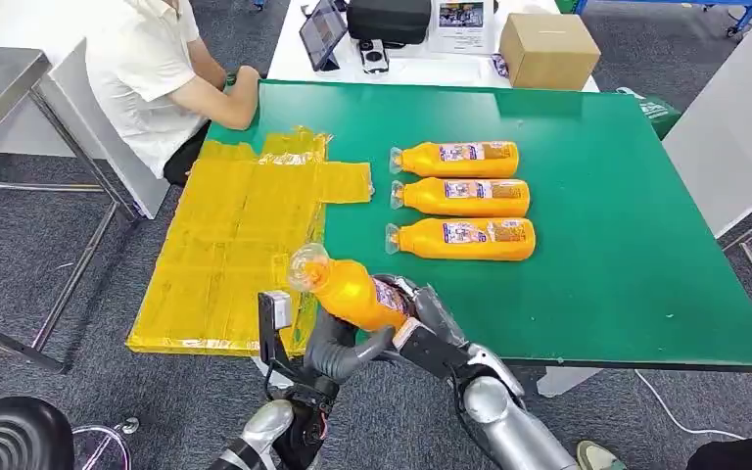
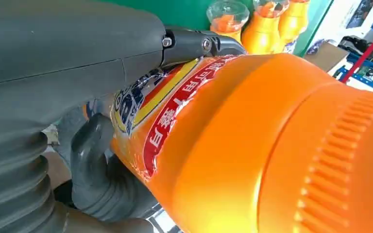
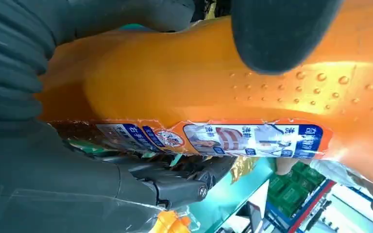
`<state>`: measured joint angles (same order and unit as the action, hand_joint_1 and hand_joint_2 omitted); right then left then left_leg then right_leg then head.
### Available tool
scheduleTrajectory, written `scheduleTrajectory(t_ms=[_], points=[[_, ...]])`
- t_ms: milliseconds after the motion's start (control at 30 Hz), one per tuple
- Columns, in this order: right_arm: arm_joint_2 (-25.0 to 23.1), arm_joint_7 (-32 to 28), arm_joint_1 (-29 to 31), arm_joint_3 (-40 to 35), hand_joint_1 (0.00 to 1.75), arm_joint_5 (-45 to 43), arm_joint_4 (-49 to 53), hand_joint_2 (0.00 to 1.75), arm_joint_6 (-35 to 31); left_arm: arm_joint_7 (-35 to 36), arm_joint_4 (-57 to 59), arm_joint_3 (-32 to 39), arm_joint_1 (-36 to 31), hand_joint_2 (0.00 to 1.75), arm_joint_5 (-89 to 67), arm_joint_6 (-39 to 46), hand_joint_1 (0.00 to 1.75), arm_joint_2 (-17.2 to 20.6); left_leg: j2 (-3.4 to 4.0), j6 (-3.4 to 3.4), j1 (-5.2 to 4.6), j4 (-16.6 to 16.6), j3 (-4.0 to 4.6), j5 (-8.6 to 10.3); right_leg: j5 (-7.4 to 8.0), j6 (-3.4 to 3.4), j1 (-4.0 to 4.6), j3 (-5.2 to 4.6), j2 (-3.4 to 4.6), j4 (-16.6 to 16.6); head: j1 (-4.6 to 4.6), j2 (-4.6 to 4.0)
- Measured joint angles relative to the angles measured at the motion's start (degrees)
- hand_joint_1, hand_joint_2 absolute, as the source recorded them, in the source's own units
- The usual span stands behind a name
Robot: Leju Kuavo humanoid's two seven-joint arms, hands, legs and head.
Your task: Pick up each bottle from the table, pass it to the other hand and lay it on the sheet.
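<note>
**Desk editor:** What is nearest the camera?

**Photographer:** An orange bottle point(image 1: 348, 291) held in the air at the near edge of the green desk point(image 1: 627, 245), clear cap tilted up toward the yellow sheet point(image 1: 235, 245). Both robot hands are on it. The right robot hand point(image 1: 421, 318) wraps the lower body by the label; the left robot hand point(image 1: 338, 352) comes up from below with its thumb and fingers around the same bottle. The left wrist view shows a dark finger laid across the label, the right wrist view a thumb pressed on the orange side. So each hand is grasping the bottle, neither released.

**Desk editor:** The step, then?

**Photographer:** By my reading, the hand-over from right to left, mid-exchange. To do it well, the left hand should be firmly set around the body before the right lets go; the plastic looks smooth and the load likely sits toward the base, so a loose hold could let it swing or slip. Then carry it across and lay it flat on the sheet, which lies just beside the hands.

**Desk editor:** And farther back?

**Photographer:** Three more orange bottles point(image 1: 460, 199) lie side by side mid-desk, caps toward the sheet. Beyond, a seated person point(image 1: 157, 69) rests an arm at the far edge, near a cardboard box point(image 1: 548, 49).
</note>
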<state>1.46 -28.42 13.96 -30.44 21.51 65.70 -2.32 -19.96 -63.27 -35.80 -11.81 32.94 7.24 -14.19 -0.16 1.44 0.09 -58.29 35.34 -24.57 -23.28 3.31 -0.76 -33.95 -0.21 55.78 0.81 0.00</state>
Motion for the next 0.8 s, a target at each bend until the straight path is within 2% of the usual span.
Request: scheduleTrajectory(t_ms=[500, 533, 800], points=[[0.0, -0.4, 3.5, -1.8, 1.75, -2.1, -2.8, 1.75, 2.8, -1.9, -0.3, 0.7, 0.0, 1.75, 0.6, -5.0, 0.00, 1.2, 0.01, 0.00, 0.00, 0.0, 0.00, 0.00, 0.00, 0.00, 0.00, -0.04, 0.00, 0.0, 0.00, 0.00], [0.0, -0.4, 3.7, -1.9, 1.75, -2.2, -2.8, 1.75, 3.0, -2.1, -0.3, 0.8, 0.0, 1.75, 0.5, -5.1, 0.10, 1.2, 0.01, 0.00, 0.00, 0.0, 0.00, 0.00, 0.00, 0.00, 0.00, -0.04, 0.00, 0.0, -0.02, 0.00], [-0.2, -0.4, 4.1, -2.4, 1.75, -3.2, -3.4, 1.75, 4.3, -3.1, -0.4, 1.1, -0.1, 1.75, -0.7, -6.6, 0.10, 1.3, 0.01, 0.00, 0.00, 0.0, 0.01, 0.00, 0.00, 0.00, 0.00, -0.04, 0.01, 0.0, -0.05, 0.00]])
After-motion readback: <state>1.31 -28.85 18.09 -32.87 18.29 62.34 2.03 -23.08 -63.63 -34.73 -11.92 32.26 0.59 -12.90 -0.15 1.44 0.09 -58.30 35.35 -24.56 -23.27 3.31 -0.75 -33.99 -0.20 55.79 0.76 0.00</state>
